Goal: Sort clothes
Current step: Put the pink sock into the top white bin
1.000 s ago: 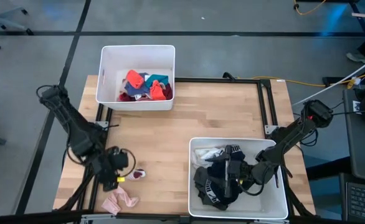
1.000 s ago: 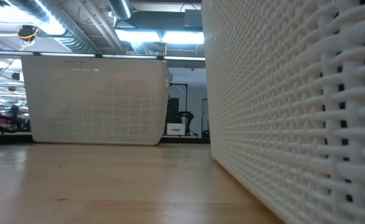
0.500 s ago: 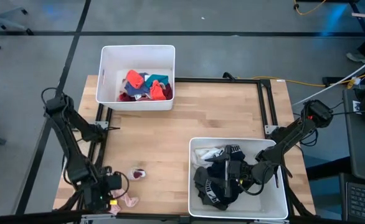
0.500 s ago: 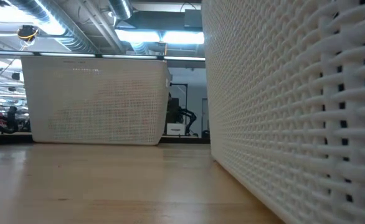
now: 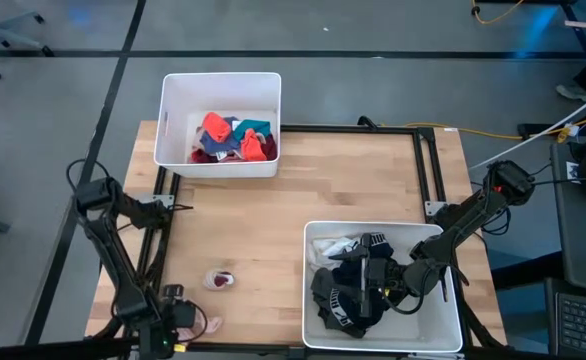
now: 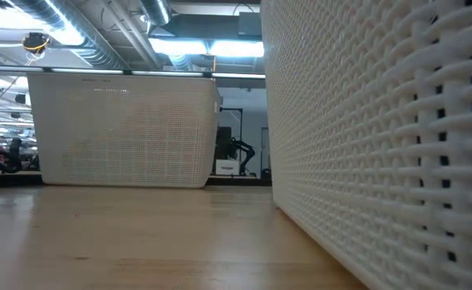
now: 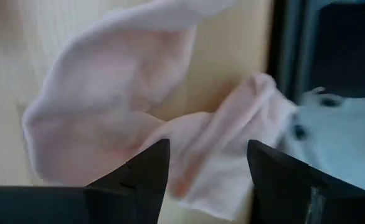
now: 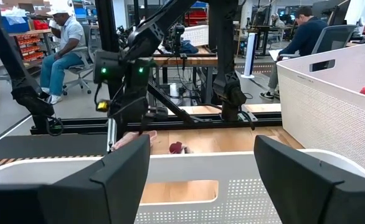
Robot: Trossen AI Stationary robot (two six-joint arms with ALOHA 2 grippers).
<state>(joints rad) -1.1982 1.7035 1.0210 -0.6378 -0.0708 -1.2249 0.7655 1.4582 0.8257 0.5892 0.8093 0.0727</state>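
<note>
The pale wooden table (image 5: 273,200) carries two white rectangular plastic bins. The far bin (image 5: 218,90) holds red, teal and blue soft garments (image 5: 235,138); the near bin (image 5: 318,240) holds black, grey and white ones (image 5: 353,285). In the room beyond the table, people sit at workbenches. My left pincer (image 7: 204,180) hangs spread wide at the table's near edge, left of the near bin, fingers straddling a pale pink sock (image 7: 120,118), not closed on it. My right pincer (image 5: 373,280) is held wide apart and empty above the near bin. A small maroon garment (image 5: 219,280) lies between the near bin and the sock.
</note>
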